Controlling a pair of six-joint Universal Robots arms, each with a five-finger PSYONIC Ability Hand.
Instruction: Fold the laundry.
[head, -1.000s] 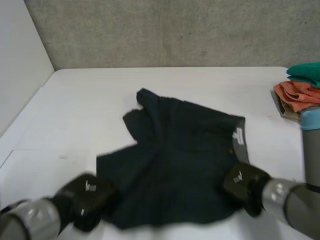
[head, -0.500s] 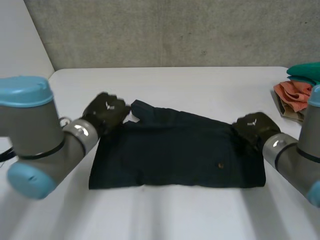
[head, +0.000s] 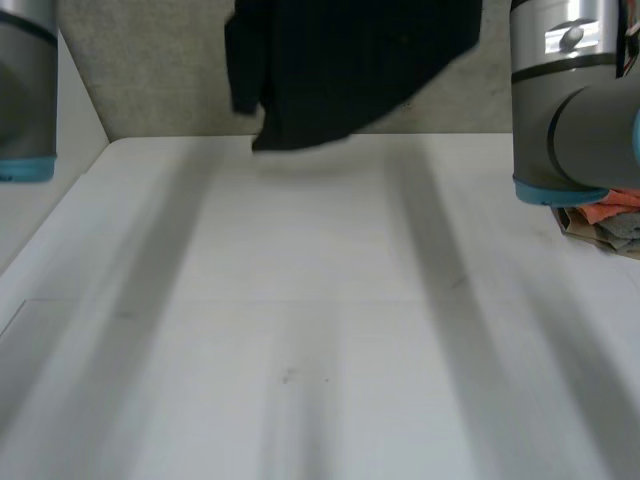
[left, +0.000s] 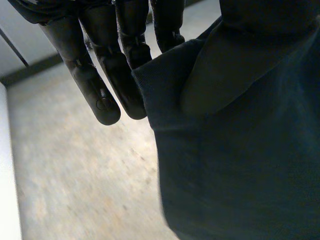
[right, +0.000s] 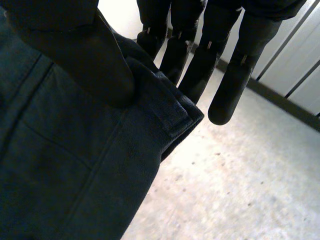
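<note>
A dark navy garment (head: 340, 60) hangs in the air high over the back of the white table (head: 300, 300), its lower edge above the far table edge. In the left wrist view my left hand (left: 97, 82) is shut on one top corner of the garment (left: 240, 150), the cloth pinched between thumb and straight fingers. In the right wrist view my right hand (right: 82, 55) is shut on the other top corner of the garment (right: 75, 160), its thumb pressing the thick hem against the fingers (right: 227, 90).
My left arm (head: 25, 90) rises at one side of the table and my right arm (head: 570, 100) at the other. A pile of orange and beige clothes (head: 612, 215) lies at the table's right edge, behind the right arm.
Both hands have carried the garment from the table's near side to its far side, then lifted it high off the table. It now hangs free between the raised arms.
</note>
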